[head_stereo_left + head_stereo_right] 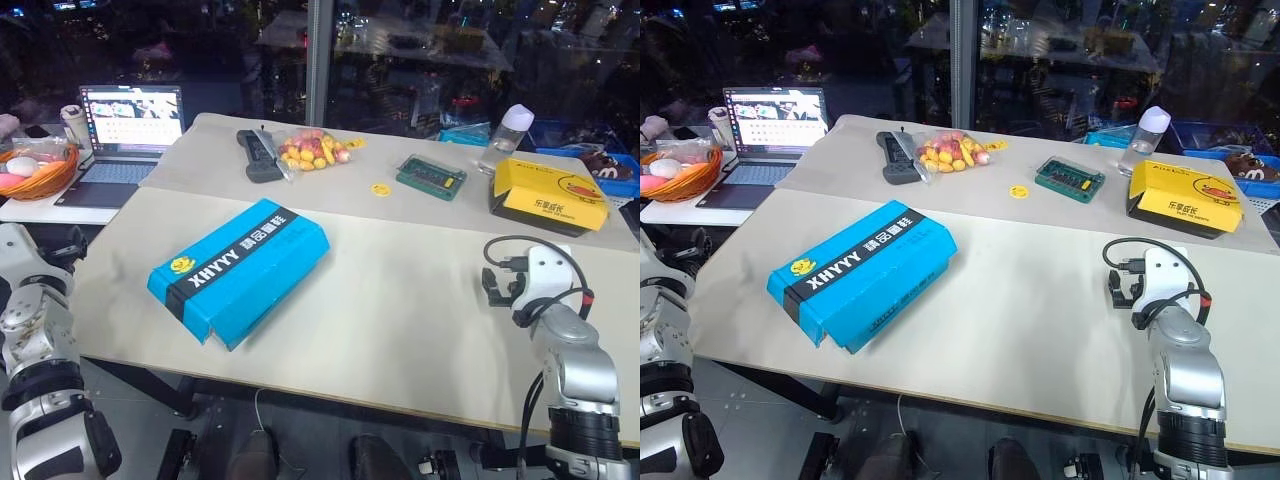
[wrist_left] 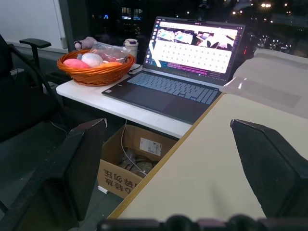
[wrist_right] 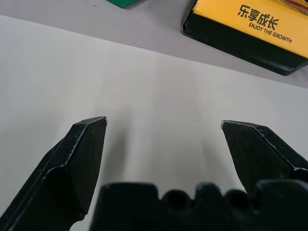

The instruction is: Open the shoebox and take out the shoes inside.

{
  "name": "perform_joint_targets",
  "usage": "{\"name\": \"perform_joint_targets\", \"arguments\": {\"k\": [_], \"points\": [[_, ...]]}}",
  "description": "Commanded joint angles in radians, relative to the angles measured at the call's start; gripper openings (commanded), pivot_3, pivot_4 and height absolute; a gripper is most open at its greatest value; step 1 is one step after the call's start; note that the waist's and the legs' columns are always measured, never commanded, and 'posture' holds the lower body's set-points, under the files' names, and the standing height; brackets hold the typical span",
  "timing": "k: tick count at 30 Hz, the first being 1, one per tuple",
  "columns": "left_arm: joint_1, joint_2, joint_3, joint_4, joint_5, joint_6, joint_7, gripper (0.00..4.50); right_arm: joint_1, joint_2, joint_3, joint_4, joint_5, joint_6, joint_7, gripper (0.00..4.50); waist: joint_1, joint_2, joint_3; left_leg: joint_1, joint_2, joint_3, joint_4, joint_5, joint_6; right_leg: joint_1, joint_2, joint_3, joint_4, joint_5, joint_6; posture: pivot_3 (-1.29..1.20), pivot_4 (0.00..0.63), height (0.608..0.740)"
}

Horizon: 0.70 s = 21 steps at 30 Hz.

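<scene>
- Nearest the head camera, the right gripper (image 1: 497, 287) hangs over bare tabletop at the table's right side, jaws spread wide and holding nothing; its black fingers (image 3: 84, 159) frame only pale surface in the right wrist view.
- Left gripper (image 2: 166, 159): likewise wide open and empty, at the table's left edge, aimed toward the laptop (image 2: 185, 62) and orange basket (image 2: 96, 72) on the side table.
- Shoebox (image 1: 240, 268): bright blue, lid closed, lying flat and skewed on the table (image 1: 400, 330), left of centre, well apart from both grippers.
- Handling, as a judgement: cardboard is light and fairly stiff but may slide on the smooth top; the lid's free long edge seems the best purchase, with the other gripper steadying the box body.
- Hidden: the shoes, presumably inside the closed box; which long side carries the hinge cannot be told.
- Background: a yellow box (image 1: 551, 193) stands at the far right, not part of the task.
</scene>
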Motion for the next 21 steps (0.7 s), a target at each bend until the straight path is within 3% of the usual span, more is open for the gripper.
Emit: {"name": "perform_joint_targets", "arguments": {"k": [1,8,13,15,18,21], "points": [[-0.009,0.005,0.000,-0.034,-0.003,-0.023,-0.002,4.44,-0.013,-0.024,-0.018,-0.021,-0.011,-0.030,-0.003,4.50,0.000,0.000,0.000,0.000,0.000,0.000,0.000,0.000,0.000,0.000,0.000,0.000,0.000,0.000,0.000,0.00,0.150,0.716],[-0.024,0.001,-0.012,-0.020,-0.002,-0.023,-0.026,4.44,-0.001,-0.017,-0.020,-0.032,-0.010,-0.024,-0.006,4.50,0.000,0.000,0.000,0.000,0.000,0.000,0.000,0.000,0.000,0.000,0.000,0.000,0.000,0.000,0.000,0.00,0.150,0.716],[-0.041,0.033,-0.073,0.016,0.010,-0.017,-0.175,4.44,-0.008,-0.035,-0.007,-0.082,0.060,0.008,0.092,4.50,-0.001,0.000,0.000,0.000,0.000,0.000,0.000,0.000,0.000,0.000,0.000,0.000,0.000,0.000,0.000,0.00,0.150,0.716],[-0.043,0.067,-0.115,0.024,0.007,-0.005,-0.309,4.44,-0.007,-0.074,0.028,-0.142,0.123,0.055,0.203,4.50,-0.001,0.000,0.000,0.000,0.000,0.000,0.000,0.000,0.000,0.000,0.000,0.000,0.000,0.000,0.000,0.00,0.150,0.716],[-0.035,0.162,-0.218,0.058,0.005,0.028,-0.667,4.44,-0.017,-0.163,0.168,-0.314,0.316,0.154,0.482,4.50,-0.011,0.000,0.000,0.000,0.000,0.000,-0.001,0.000,0.000,-0.001,0.000,0.000,0.000,-0.002,-0.003,0.00,0.150,0.716],[-0.076,0.238,-0.302,0.175,0.066,0.010,-0.842,4.44,-0.078,-0.193,0.300,-0.378,0.381,0.185,0.602,4.50,-0.030,0.000,0.000,0.001,0.001,0.000,-0.002,0.000,-0.001,0.000,0.000,0.000,0.000,-0.006,-0.010,0.00,0.150,0.716]]}}
